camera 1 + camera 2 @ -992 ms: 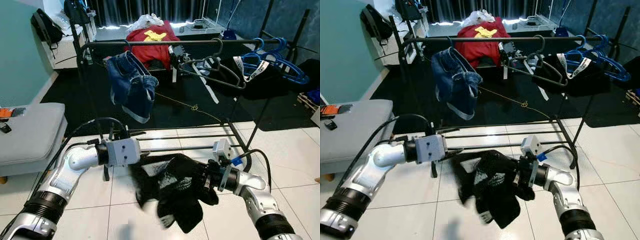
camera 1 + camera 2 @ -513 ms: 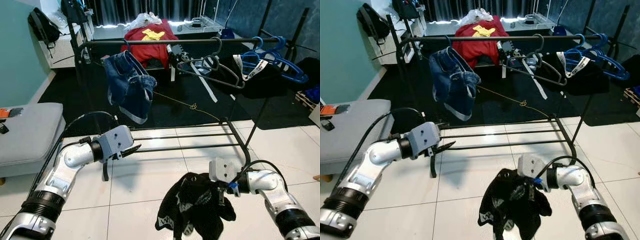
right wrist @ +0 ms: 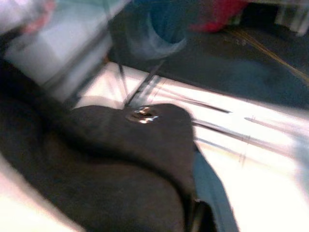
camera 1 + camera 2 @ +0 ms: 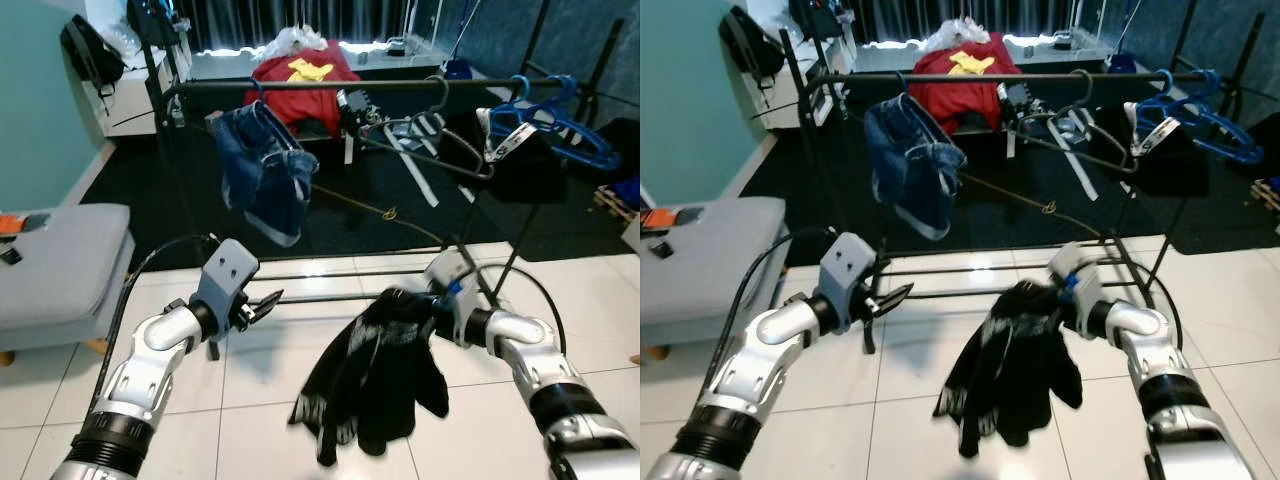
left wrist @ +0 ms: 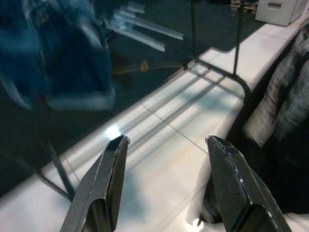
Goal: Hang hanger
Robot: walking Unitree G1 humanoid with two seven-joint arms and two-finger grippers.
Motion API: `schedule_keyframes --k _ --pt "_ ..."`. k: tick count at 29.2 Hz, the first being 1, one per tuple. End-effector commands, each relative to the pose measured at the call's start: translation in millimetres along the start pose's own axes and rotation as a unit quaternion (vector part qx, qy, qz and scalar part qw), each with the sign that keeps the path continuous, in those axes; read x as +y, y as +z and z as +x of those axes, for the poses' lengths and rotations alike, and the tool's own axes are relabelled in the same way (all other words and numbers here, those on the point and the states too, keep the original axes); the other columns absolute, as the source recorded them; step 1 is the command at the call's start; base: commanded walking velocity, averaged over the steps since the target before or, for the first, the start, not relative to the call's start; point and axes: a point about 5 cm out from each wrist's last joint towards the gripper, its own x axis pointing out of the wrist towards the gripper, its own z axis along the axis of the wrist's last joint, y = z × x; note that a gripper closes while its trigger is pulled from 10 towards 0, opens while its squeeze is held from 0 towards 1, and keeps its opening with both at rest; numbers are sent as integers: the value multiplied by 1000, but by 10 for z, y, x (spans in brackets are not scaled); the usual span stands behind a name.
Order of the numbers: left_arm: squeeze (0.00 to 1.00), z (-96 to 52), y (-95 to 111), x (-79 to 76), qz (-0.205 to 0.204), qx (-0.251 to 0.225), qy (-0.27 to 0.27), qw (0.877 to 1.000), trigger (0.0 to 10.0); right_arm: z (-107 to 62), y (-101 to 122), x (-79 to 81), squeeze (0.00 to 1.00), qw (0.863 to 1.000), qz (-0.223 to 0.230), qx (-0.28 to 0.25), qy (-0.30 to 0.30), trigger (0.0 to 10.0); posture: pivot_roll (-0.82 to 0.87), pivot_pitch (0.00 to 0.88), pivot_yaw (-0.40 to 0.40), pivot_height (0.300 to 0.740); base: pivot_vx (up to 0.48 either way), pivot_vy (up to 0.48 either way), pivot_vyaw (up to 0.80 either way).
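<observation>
I see the right gripper (image 4: 432, 300) pinching a black garment (image 4: 375, 370) that hangs in front of the clothes rack (image 4: 330, 86) (lower rails); left gripper (image 5: 166, 186) nearby, fingers spread, holding nothing.

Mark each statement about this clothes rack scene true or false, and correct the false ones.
1. The right gripper holds a black garment off the floor. True.
2. The left gripper grips the garment too. False: its fingers are open and hold nothing.
3. Blue denim shorts hang from the rack's top rail. True.
4. The blue hangers lie on the tiled floor. False: they hang at the rail's right end.
</observation>
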Motion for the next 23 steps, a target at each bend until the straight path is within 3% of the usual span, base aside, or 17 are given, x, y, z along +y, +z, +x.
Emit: schedule_keyframes --k 1,2,3,4,5,6,7,8,9,11,12,21,23 --pt "0 -45 -258 4 -53 67 45 995 10000 -30 -92 -120 0 985 134 -26 -103 0 66 38 22 740 0 0 0" --pt "0 -51 -326 -20 -73 87 59 992 10000 -40 -150 -141 0 972 188 -35 -139 0 63 39 17 740 0 0 0" --pt "0 -51 -326 -20 -73 87 59 992 10000 -40 -150 -141 0 972 188 -35 -139 0 63 39 17 740 0 0 0" --pt "0 -60 -344 -71 -88 93 58 990 10000 -59 -194 -169 0 957 228 -47 -174 0 58 39 10 740 0 0 0" --pt "0 -60 -344 -71 -88 93 58 990 10000 -59 -194 -169 0 957 228 -47 -174 0 58 39 10 740 0 0 0" --pt "0 -70 -358 -116 -94 99 59 989 10000 -80 -233 -199 0 936 270 -63 -215 0 56 38 12 740 0 0 0" --pt "0 -70 -358 -116 -94 99 59 989 10000 -80 -233 -199 0 936 270 -63 -215 0 56 38 12 740 0 0 0" --pt "0 -82 -366 -152 -95 109 60 988 10000 -94 -263 -216 0 917 303 -71 -248 0 53 37 14 740 0 0 0" --pt "0 -82 -366 -152 -95 109 60 988 10000 -94 -263 -216 0 917 303 -71 -248 0 53 37 14 740 0 0 0" --pt "0 -80 -372 -209 -93 120 56 987 10000 -121 -306 -242 0 886 343 -78 -302 0 54 30 22 740 0 0 0" --pt "0 -69 -363 -227 -94 120 52 987 10000 -132 -311 -253 0 878 348 -79 -319 39 55 30 22 740 0 0 0" --pt "0 -35 -311 -265 -83 129 46 987 10000 -223 -283 -372 0 845 363 -87 -383 0 56 31 25 740 0 0 0" --pt "0 -40 -316 -279 -82 132 45 987 10000 -237 -269 -390 0 852 347 -85 -383 0 55 31 25 740 0 0 0"
